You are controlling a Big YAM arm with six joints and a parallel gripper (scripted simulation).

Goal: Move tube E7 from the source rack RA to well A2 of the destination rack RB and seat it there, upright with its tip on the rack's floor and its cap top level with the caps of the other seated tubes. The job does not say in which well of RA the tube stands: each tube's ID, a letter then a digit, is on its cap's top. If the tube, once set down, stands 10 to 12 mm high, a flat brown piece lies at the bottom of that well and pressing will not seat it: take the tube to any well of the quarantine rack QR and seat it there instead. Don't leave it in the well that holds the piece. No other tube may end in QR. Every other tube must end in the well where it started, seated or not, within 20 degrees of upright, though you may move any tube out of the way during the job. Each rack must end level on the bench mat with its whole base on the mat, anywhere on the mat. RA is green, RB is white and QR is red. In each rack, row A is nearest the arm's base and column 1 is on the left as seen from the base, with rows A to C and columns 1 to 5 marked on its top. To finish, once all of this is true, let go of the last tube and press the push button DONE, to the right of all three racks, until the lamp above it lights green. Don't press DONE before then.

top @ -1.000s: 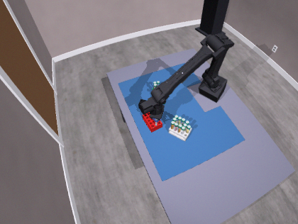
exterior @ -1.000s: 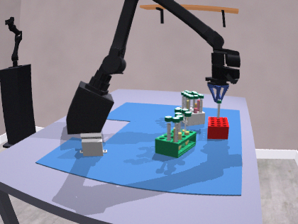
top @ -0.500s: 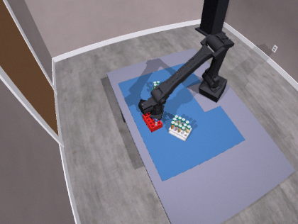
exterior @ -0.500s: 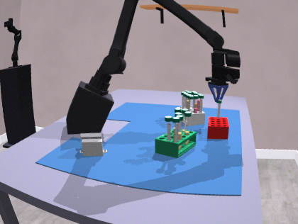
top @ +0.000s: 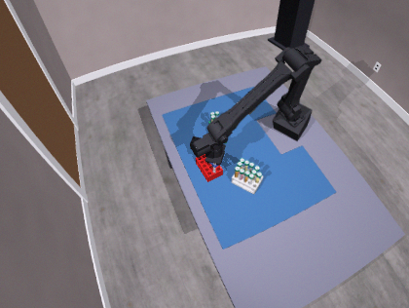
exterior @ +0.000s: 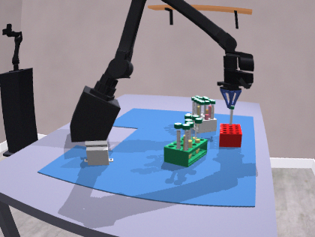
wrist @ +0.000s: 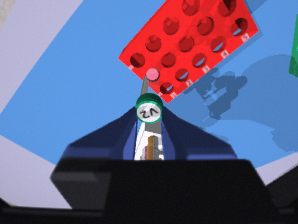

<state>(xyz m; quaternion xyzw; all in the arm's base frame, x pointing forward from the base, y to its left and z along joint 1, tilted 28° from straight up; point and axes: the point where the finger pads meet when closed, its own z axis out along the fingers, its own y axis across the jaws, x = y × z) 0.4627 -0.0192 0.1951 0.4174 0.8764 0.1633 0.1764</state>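
Observation:
My gripper (top: 213,163) (exterior: 231,100) (wrist: 149,112) is shut on a tube with a green cap (wrist: 149,113) and a pink tip (wrist: 152,75). The cap's label is too small to read surely. The tube (exterior: 232,114) stands upright with its lower end in the red rack QR (top: 208,172) (exterior: 230,136) (wrist: 192,37), in the row of wells at the rack's edge. The other wells of QR that show are empty. The white rack RB (top: 245,182) (exterior: 211,124) holds several green-capped tubes. The green rack RA (exterior: 185,151) (top: 212,116) holds several tubes too.
The racks stand on the blue bench mat (top: 273,205) (exterior: 150,176) on a grey table. A grey box (exterior: 97,153) sits by the arm's base (exterior: 94,120). A corner of the green rack (wrist: 294,60) shows at the right edge of the wrist view.

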